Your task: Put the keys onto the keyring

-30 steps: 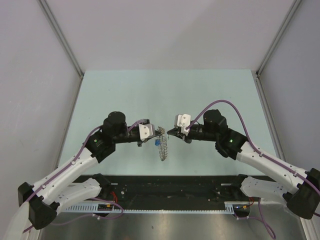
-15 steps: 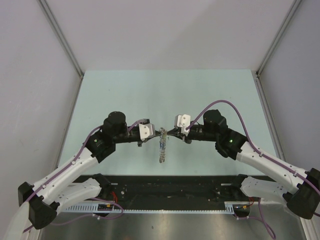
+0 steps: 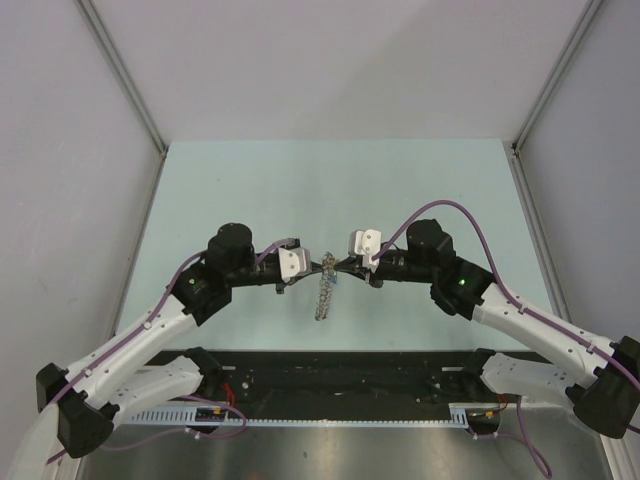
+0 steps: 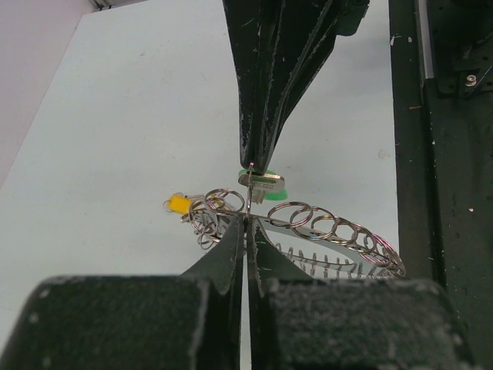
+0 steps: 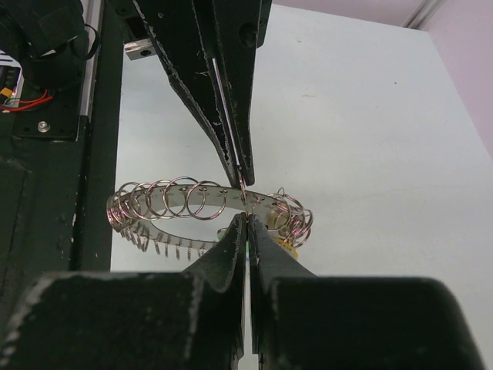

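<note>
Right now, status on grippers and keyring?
Left gripper and right gripper shut, tip to tip. Keyring hangs between them. Green key at right gripper's tip. Nothing in the way.

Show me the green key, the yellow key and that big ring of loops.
green key (image 4: pixel 279 190): left wrist view, on its plastic head.
yellow key (image 4: pixel 179 203): left wrist view, on its plastic head.
keyring (image 3: pixel 323 300): top external view, on its hanging lower part.
</note>
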Robot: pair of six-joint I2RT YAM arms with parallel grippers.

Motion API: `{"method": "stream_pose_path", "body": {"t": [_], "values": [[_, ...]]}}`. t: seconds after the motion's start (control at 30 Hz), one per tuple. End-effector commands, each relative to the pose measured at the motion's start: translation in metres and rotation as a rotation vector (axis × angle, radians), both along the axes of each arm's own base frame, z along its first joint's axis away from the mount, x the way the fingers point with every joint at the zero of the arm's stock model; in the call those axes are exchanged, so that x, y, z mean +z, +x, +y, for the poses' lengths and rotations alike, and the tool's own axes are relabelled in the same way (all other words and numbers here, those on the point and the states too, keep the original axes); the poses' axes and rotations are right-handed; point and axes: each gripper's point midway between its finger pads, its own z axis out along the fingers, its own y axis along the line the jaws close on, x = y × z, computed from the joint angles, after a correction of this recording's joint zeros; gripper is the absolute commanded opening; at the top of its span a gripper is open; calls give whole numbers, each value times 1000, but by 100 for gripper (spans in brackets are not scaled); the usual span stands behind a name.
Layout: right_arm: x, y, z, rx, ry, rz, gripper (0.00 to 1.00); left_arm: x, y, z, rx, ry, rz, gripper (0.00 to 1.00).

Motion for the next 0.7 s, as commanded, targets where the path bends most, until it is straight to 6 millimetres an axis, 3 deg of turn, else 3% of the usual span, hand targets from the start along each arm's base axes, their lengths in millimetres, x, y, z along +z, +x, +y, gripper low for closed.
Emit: {"method": "stream_pose_path", "body": {"t": [0.0,0.67], "values": [[15,-3,3,21,44,-40,0,19,-3,-7,-37,-58,-41,1],[15,-5,4,37,45,-42,0,19,-4,-9,-41,-57,-39,1]]}}
